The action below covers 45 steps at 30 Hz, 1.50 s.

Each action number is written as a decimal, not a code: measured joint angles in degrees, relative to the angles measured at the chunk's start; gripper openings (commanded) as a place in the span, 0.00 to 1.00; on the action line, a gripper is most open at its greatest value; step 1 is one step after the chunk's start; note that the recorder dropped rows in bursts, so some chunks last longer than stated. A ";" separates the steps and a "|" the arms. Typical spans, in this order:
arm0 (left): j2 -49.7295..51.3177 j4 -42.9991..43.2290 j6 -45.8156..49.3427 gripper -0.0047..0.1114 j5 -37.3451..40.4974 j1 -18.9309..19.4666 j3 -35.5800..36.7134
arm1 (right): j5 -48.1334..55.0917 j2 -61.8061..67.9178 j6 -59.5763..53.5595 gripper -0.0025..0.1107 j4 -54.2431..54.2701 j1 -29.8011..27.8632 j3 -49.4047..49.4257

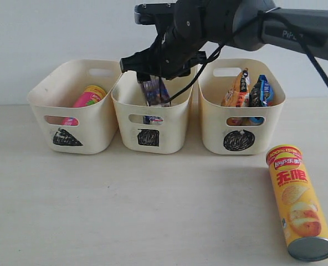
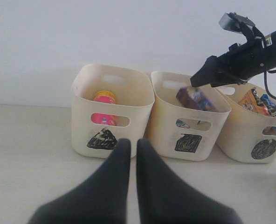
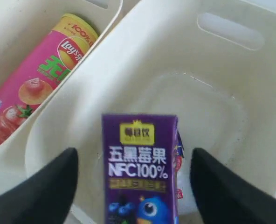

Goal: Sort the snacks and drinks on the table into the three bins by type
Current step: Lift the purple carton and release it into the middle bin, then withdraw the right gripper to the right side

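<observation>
Purple juice box [image 3: 140, 168] inside the middle bin [image 3: 231, 70], the one with the black square mark. Says "NFC100%" in white under four Chinese signs, with a small yellow label above and blue berries drawn below. Stands almost straight up, long side up and down, top end toward the right gripper [image 3: 133, 158]. Hard to tell if resting on the bottom. Jaws there spread wide, with a clear gap on each side of the box, holding nothing.

Low in the same bin, a small blue-and-white carton [image 1: 153, 119], seen through the handle slot.

In the left bin [image 1: 59, 88], marked with a triangle: pink tube [image 3: 33, 84], reading "Lay's" and "100%", leaning with its yellow end up.

In the right bin [image 1: 214, 127], marked with a circle: orange bag [image 1: 237, 91] and blue bag [image 1: 261, 91], both on end.

On the table [image 1: 125, 210], just beside that bin: yellow tube [image 1: 298, 202], lying flat, reading "Lay's", silver end toward the near edge, other end toward the bins.

Left gripper [image 2: 133, 149] high in front of the bins, jaws pressed together on nothing
</observation>
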 measured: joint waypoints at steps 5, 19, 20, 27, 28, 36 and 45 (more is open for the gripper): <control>0.00 0.00 0.00 0.08 0.00 0.00 0.00 | -0.20 -0.18 0.00 0.71 -1.02 0.00 -0.10; 0.00 0.00 0.00 0.08 0.00 0.00 0.00 | 13.76 -8.14 0.00 0.03 -8.48 0.00 -0.10; 0.00 0.00 0.00 0.08 0.00 0.00 0.00 | 15.83 -8.25 0.00 0.03 -8.61 -0.11 -0.10; 0.00 0.00 0.00 0.08 0.00 0.00 0.00 | 23.88 -11.57 -1.32 0.03 -5.20 -2.90 4.42; 0.00 0.00 0.00 0.08 0.00 0.00 0.00 | 23.76 -12.69 -1.44 0.03 -5.09 -3.34 6.43; 0.00 0.00 -0.19 0.08 0.00 0.00 0.00 | 12.37 -27.22 0.33 0.03 -4.35 -3.73 30.84; 0.00 -1.78 -3.21 0.08 0.42 0.00 -1.06 | -3.63 -53.78 12.84 0.03 -14.73 -3.86 57.40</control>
